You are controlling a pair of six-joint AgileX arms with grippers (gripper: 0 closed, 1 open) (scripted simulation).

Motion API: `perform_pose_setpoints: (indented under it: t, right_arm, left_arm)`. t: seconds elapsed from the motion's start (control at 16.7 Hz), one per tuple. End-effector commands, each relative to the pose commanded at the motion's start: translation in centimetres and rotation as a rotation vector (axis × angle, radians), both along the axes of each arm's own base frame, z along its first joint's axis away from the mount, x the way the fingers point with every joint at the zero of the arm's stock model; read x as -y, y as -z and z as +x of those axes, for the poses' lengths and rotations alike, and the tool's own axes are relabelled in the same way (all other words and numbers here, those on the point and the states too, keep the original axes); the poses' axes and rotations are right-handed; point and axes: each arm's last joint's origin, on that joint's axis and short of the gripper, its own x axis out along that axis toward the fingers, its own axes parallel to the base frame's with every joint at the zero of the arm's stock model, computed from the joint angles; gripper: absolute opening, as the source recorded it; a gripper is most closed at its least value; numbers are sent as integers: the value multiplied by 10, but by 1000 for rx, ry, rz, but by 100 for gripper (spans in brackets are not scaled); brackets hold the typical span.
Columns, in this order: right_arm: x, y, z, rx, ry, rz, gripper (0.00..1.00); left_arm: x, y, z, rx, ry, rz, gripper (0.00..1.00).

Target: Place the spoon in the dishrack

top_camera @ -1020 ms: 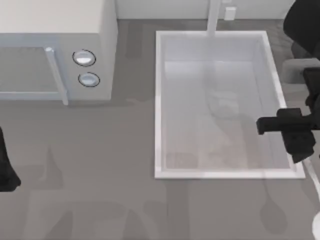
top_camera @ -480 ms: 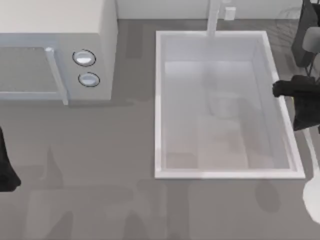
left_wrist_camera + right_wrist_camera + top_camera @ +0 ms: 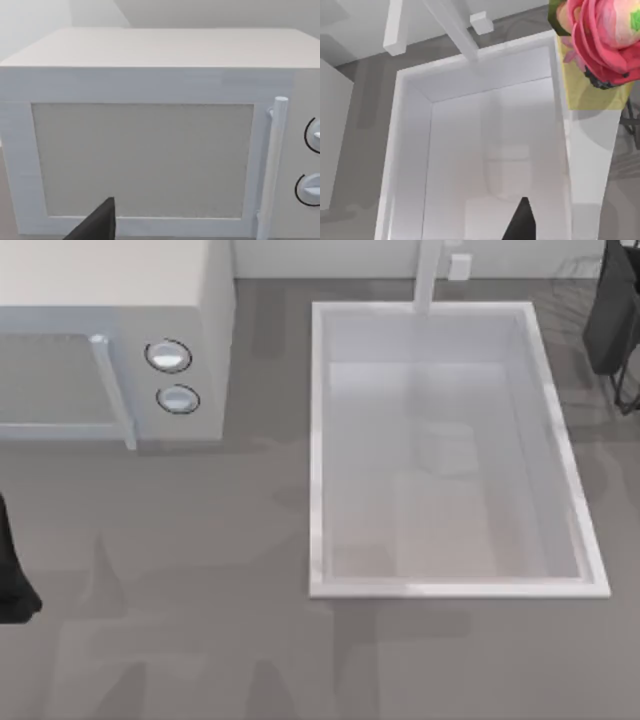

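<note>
A dark tip of the right gripper (image 3: 521, 224) juts into the right wrist view. Whether its fingers are spread or pinching, I cannot tell. Close to that camera hangs the spoon (image 3: 592, 105): pale handle, yellow neck, round red end. It lies above the sink's (image 3: 318, 440) 3 o'clock rim, on the side nearest the dishrack (image 3: 628, 390). It touches nothing I can see, so it is probably carried by this gripper, though the contact itself is cut off.

The spoon looks light, stiff and smooth. A pinch across the handle's flat faces, near the middle, should keep it from swinging or slipping. The bulky red end would be an awkward hold.

The dishrack sits at 2 o'clock on the tabletop (image 3: 200, 590) in the top view. Its thin wires run off the frame edge, and its slots are hard to make out. The dark mass beside them may be its charcoal slab or part of the right arm. The left gripper (image 3: 95, 227) is parked at 8 o'clock, facing the microwave (image 3: 150, 75); I cannot tell its state either.
</note>
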Motion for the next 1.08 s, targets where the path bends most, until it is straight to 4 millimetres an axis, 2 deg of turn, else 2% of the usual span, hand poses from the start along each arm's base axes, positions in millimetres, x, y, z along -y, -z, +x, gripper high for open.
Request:
perform_pose_setpoints:
  t: [0.24, 0.36, 0.54, 0.9, 1.08]
  right_arm:
    - [61, -32, -31, 408, 92, -153, 0]
    - [78, -45, -52, 549, 123, -260, 0]
    - [87, -56, -73, 661, 143, -373, 0]
    - [88, -58, -75, 675, 144, -387, 0]
    - [96, -50, -55, 673, 137, -382, 0]
  left_arm:
    - [0, 0, 0, 0, 0, 0, 100]
    - [0, 0, 0, 0, 0, 0, 100]
    - [0, 0, 0, 0, 0, 0, 100]
    - [0, 0, 0, 0, 0, 0, 100]
    - [0, 0, 0, 0, 0, 0, 100]
